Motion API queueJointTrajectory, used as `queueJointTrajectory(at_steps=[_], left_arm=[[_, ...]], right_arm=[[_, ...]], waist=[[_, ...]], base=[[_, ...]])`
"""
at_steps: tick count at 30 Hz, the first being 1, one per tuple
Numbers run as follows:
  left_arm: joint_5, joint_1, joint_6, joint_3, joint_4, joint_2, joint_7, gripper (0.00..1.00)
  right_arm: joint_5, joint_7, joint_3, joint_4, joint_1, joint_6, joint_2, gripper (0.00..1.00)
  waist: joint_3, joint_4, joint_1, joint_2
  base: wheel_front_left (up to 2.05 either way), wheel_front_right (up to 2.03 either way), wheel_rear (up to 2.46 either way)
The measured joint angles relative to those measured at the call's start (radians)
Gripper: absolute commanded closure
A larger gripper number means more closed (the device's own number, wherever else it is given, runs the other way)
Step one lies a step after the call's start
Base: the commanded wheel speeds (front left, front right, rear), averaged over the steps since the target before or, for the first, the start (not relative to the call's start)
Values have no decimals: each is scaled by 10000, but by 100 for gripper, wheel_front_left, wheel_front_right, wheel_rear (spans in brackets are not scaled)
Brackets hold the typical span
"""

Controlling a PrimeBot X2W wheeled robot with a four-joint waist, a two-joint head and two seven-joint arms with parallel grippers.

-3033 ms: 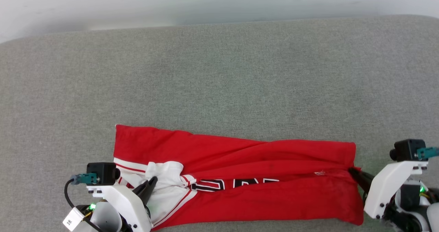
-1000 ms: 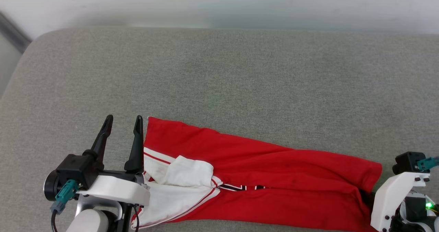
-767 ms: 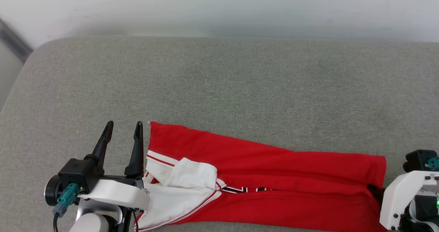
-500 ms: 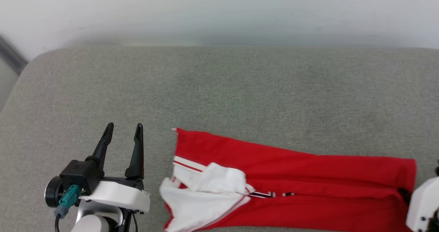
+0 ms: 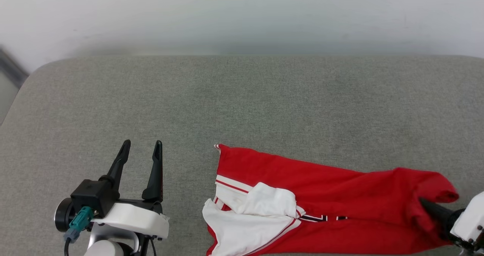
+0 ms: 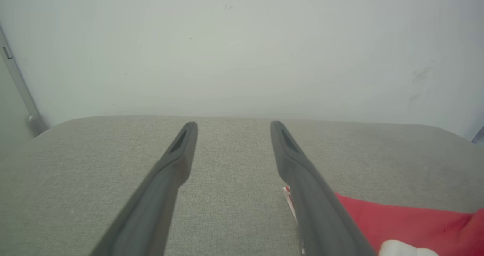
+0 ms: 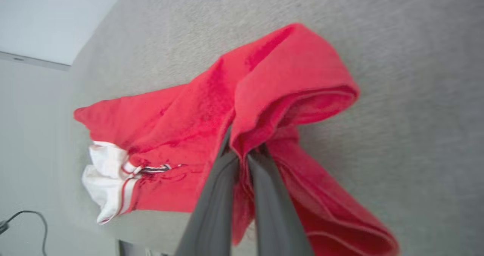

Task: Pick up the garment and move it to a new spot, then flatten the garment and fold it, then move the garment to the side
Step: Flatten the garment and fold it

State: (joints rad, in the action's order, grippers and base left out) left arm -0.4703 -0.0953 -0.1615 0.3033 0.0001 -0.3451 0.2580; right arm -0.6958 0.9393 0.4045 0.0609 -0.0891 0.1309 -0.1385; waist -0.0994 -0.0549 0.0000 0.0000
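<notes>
— Grey woven padding (image 5: 242,104) spreads across everything. Where does the garment (image 5: 340,188) lie?
— Along the near edge, toward the right, folded into a long red band with a white sleeve (image 5: 242,229) at its left end.
— And the right gripper (image 7: 242,152)?
— Fingers pinched together on the band's right end, which is lifted and bunched.
— The left gripper (image 5: 143,145)?
— Fingers spread wide, holding nothing, apart from the cloth on its right.

— Where's the garment (image 5: 340,188)?
— A long red folded band, one end bunched up, pinched in the right gripper (image 7: 245,153).
— The white sleeves (image 5: 242,225)?
— Crumpled at the far end (striped trim showing), apart from the left gripper (image 5: 141,150).
</notes>
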Motion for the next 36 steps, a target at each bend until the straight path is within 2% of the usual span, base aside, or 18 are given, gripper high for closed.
queueJointTrajectory(at_steps=[4, 8, 11, 14, 26, 31, 36], left_arm=[[-6, -9, 2, 31, 12, 13, -4, 0], [-6, -61, 29, 96, 10, 46, -8, 0], [-6, -153, 33, 130, 10, 58, -10, 0], [-6, -216, 38, 171, 21, 109, -10, 0], [6, -729, 211, 263, 77, 500, 10, 0], [36, -956, 311, 251, 194, 740, 21, 0], [150, -1147, 453, 167, 291, 970, 21, 0]], right_arm=[[-2008, 1212, 301, -127, -109, 0, 681, 100], [-3636, 2036, 265, 130, -306, 0, 842, 100], [-4941, 2065, -355, 656, -453, 0, 849, 100], [-5749, 1764, -1189, 978, -609, 0, 863, 100], [-7377, -205, -4851, 1595, -1845, 0, 874, 100], [-7461, -869, -5960, 1854, -2384, 0, 878, 100], [-6518, -1367, -6427, 2529, -2463, 0, 882, 100]], waist=[[22, -117, 0, 0], [26, -329, 0, 0], [13, -528, 0, 0], [-10, -756, 0, 0], [-596, -1533, 1, 0], [-1052, -1706, 1, 0], [-1435, -1810, 1, 0]], base=[[0, 0, 0], [0, 0, 0], [0, 0, 0], [0, 0, 0], [0, 0, 0], [0, 0, 0], [0, 0, 0]])
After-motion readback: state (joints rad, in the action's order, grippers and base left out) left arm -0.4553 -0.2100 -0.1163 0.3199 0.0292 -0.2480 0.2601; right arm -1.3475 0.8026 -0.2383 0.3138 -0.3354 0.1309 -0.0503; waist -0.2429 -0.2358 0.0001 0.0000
